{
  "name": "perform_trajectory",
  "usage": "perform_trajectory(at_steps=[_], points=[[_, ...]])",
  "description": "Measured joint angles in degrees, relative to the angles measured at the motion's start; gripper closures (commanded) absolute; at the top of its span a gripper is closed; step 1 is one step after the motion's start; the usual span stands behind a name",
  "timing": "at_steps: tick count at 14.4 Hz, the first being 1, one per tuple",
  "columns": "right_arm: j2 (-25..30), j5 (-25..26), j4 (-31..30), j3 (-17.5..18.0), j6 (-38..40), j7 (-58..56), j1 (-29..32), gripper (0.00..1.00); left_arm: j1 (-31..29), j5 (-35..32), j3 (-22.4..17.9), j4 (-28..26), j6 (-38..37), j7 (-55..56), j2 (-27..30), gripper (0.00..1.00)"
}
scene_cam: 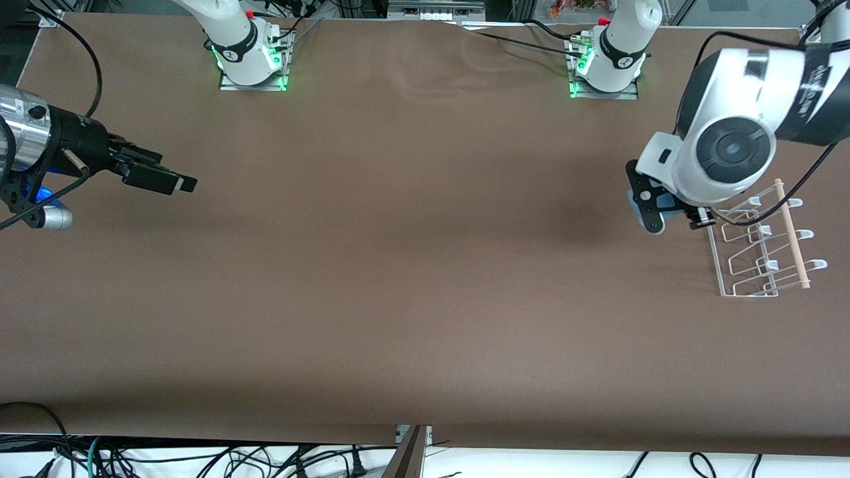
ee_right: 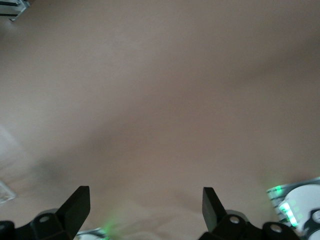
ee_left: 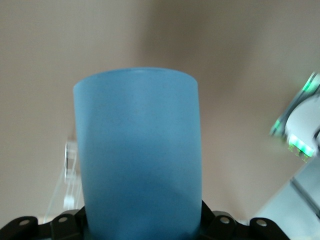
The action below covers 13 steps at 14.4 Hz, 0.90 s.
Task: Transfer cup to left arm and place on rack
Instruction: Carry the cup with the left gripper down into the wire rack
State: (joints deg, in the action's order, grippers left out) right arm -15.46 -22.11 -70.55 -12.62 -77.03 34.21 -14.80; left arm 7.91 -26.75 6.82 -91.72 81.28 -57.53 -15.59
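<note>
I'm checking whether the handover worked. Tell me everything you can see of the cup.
The cup is a small light-blue handleless tumbler, matte like plastic, slightly tapered. The left gripper is shut on it, in the air beside the rack at the left arm's end of the table. In the front view only blue slivers show under the wrist. Nothing else touches it.

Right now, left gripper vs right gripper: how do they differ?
The left gripper is shut on the cup; the right gripper is open and holds nothing. The left gripper hangs beside the rack at the left arm's end of the table; the right gripper waits over bare table at the right arm's end. Shared: both have black fingers and are up off the table.
</note>
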Motion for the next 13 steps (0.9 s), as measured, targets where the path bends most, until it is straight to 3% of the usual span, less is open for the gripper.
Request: perform_trajectory(at_steps=[2,4,6,9,13], points=[[5.23,7.16,-7.66,2.99,-3.37,-3.68,0.31,0.01,-0.01,-9.85,0.07,-0.49,-4.39,2.86,-2.98,1.0],[9.99,14.64,-15.38,10.01,-7.52,-4.42,3.11,0.01,-0.19,-18.06,0.03,-1.37,-8.91,8.29,-6.58,1.0],[13.64,18.7,-22.61,15.6,-12.59,-6.11,6.05,0.01,-0.49,-25.87,-0.07,-4.15,-10.05,12.71,-9.14,1.0],[18.48,19.69,-31.36,16.75,-16.74,-14.67,9.64,0.01,-3.19,-35.51,-0.17,-9.71,-7.08,15.16,-9.35,1.0],[21.25,19.69,-33.49,15.87,-16.52,-24.13,15.17,0.01,-8.92,-43.98,-0.35,-18.1,3.56,17.69,-6.34,1.0]])
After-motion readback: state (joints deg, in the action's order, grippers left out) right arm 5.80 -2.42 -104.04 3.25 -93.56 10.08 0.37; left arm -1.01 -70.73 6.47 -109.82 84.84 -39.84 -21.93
